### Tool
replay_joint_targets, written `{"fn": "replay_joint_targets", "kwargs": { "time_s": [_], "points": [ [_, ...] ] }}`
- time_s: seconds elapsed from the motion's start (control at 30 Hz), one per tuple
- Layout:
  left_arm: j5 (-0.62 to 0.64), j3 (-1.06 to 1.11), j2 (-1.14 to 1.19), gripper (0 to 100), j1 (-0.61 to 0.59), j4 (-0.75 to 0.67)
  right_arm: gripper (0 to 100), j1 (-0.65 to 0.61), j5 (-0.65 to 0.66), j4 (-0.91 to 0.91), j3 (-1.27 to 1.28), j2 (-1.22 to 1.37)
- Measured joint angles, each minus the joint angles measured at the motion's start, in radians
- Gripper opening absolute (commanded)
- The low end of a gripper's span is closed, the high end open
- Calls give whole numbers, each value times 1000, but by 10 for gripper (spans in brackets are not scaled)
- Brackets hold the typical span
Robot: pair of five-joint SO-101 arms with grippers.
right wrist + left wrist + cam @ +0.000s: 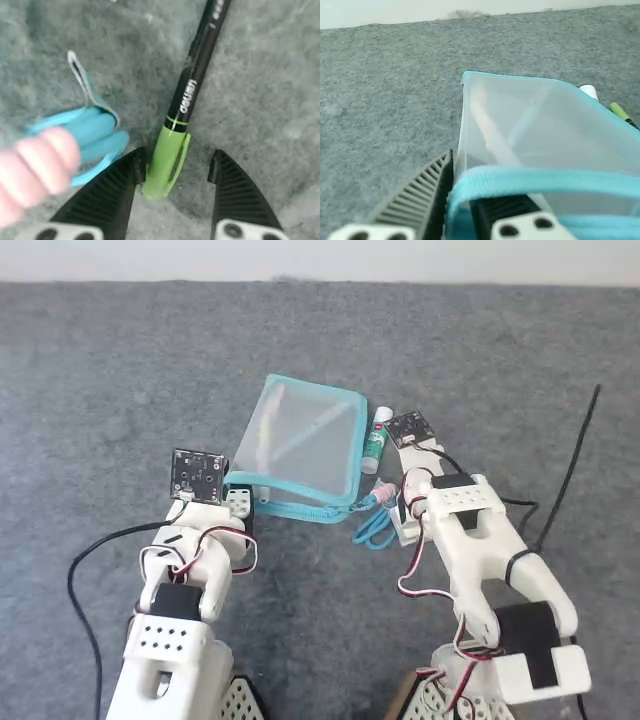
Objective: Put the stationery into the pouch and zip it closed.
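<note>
The translucent mesh pouch [300,440] with teal trim lies flat in the middle of the grey felt-covered bench [110,370]. The left end effector [462,197] is clamped on the pouch's teal near edge at one corner. Beside the pouch's right side lies a green-and-white stick [376,440], just clear of the trim. The right end effector [178,157] hovers low over a black pen [192,90] with a green cap. Its jaws are partly open, one on either side of the cap, which sits just beside one jaw. A teal wrist strap [95,132] and a blurred pink zip pull [35,170] crowd that same jaw. A black cable [572,465] trails beyond the right arm.
</note>
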Motion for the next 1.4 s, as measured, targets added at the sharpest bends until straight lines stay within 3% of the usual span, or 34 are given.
{"fn": "replay_joint_targets", "kwargs": {
  "time_s": [0.2, 0.37, 0.57, 0.87, 0.97, 1.17, 1.4],
  "points": [
    [0, 0, 0, 12, 0, 0, 1, 12, -2, -8, 0, 0],
    [0, 0, 0, 12, 0, 0, 8, 14, -3, 18, -5, 0],
    [0, 0, 0, 12, 0, 0, 8, 109, 0, 321, -141, -118],
    [0, 0, 0, 12, 0, 0, 8, 126, 146, 720, -293, -594],
    [0, 0, 0, 12, 0, 0, 8, 38, 210, 830, -324, -752],
    [0, 3, 0, 12, 12, 0, 8, -287, 245, 950, -333, -902],
    [0, 17, 0, 12, 17, -2, 8, -379, 258, 951, -281, -815]
  ]
}}
